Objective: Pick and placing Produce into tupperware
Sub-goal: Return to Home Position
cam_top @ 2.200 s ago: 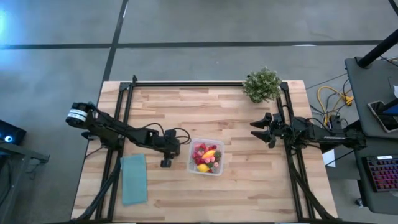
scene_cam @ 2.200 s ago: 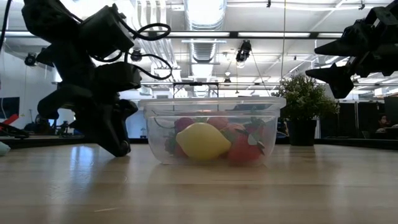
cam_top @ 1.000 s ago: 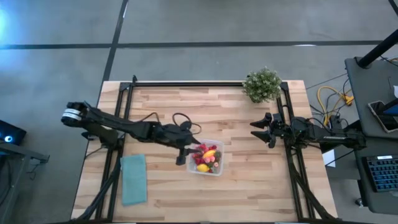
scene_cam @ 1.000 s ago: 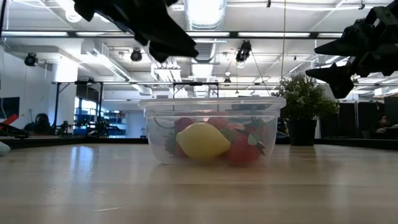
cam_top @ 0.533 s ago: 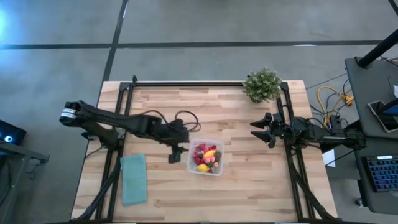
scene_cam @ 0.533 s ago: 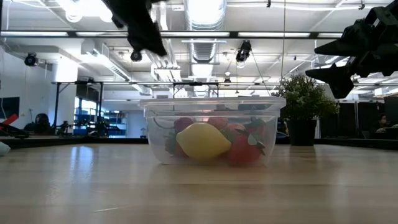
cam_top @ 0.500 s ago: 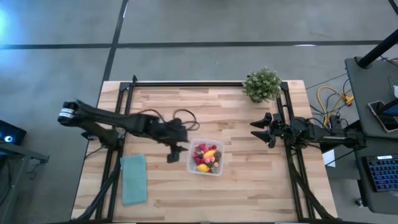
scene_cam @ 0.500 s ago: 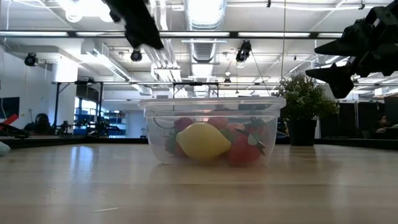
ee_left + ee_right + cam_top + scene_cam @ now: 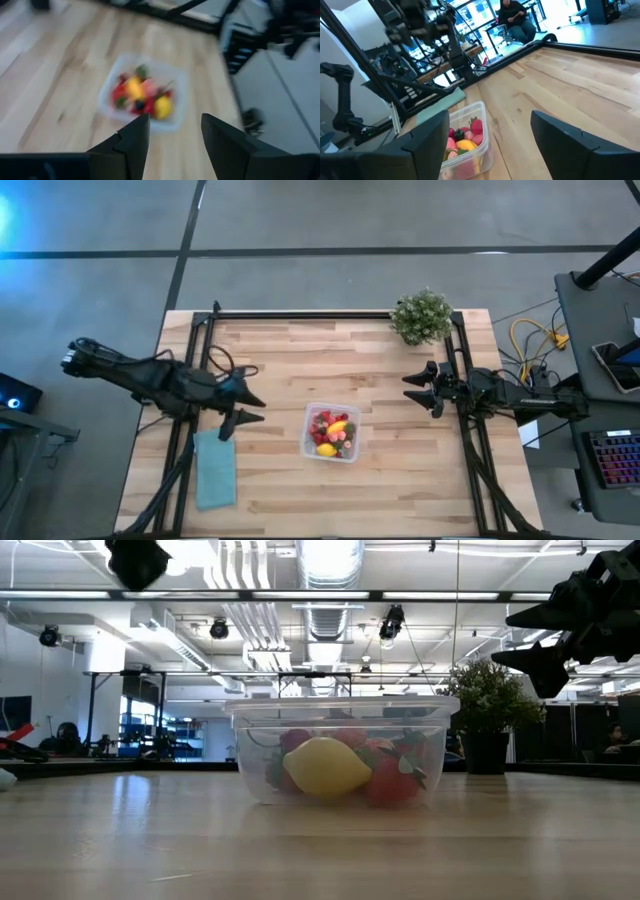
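The clear tupperware stands on its flat bottom near the table's middle, also in the low view, the left wrist view and the right wrist view. Inside lies the produce: red and pink berries, a yellow lemon and a yellow-orange piece. My left gripper is open and empty, raised over the table's left part, left of the tupperware. In its wrist view its fingers point at the container. My right gripper is open, hovering near the right edge.
A flat teal cloth lies near the table's left near corner, just below the left gripper. A green potted plant stands at the far right corner. Bare wood surrounds the tupperware. A person sits in the room beyond.
My left gripper has drawn back from low at the table top, left of the tupperware, toward the table's left edge, rising out of the low view. The tupperware and its produce have stayed in place. The right arm has kept still.
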Tool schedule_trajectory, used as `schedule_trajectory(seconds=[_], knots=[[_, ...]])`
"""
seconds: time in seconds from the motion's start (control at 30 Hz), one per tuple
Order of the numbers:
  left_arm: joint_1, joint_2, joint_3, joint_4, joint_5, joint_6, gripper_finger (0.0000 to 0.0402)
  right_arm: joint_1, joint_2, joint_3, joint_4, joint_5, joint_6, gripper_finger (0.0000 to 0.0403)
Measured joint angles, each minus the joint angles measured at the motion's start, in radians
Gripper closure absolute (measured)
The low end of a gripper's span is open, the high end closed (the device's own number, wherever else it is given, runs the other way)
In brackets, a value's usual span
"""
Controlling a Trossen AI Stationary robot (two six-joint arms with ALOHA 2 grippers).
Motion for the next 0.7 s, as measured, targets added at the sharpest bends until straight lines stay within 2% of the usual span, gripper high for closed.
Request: schedule_trajectory(seconds=[0.07, 0.2, 0.37, 0.43, 0.57, 0.7], knots=[[-0.012, -0.057, -0.103, 0.020, -0.040, -0.054, 0.0236, 0.000, 0.000, 0.000, 0.000, 0.000, 0.000, 0.0131], [-0.022, -0.163, -0.314, 0.173, -0.022, -0.172, 0.0236, 0.000, 0.000, 0.000, 0.000, 0.000, 0.000, 0.0135], [-0.017, -0.281, -0.472, 0.482, 0.009, -0.140, 0.0236, 0.000, 0.000, 0.000, 0.000, 0.000, 0.000, 0.0139], [-0.006, -0.327, -0.490, 0.480, -0.043, -0.107, 0.0236, 0.000, 0.000, 0.000, 0.000, 0.000, 0.000, 0.0139], [0.027, -0.411, -0.491, 0.352, -0.160, -0.091, 0.0236, 0.000, 0.000, 0.000, 0.000, 0.000, 0.000, 0.0133], [0.062, -0.529, -0.480, 0.225, -0.172, -0.053, 0.0236, 0.000, 0.000, 0.000, 0.000, 0.000, 0.000, 0.0131]])
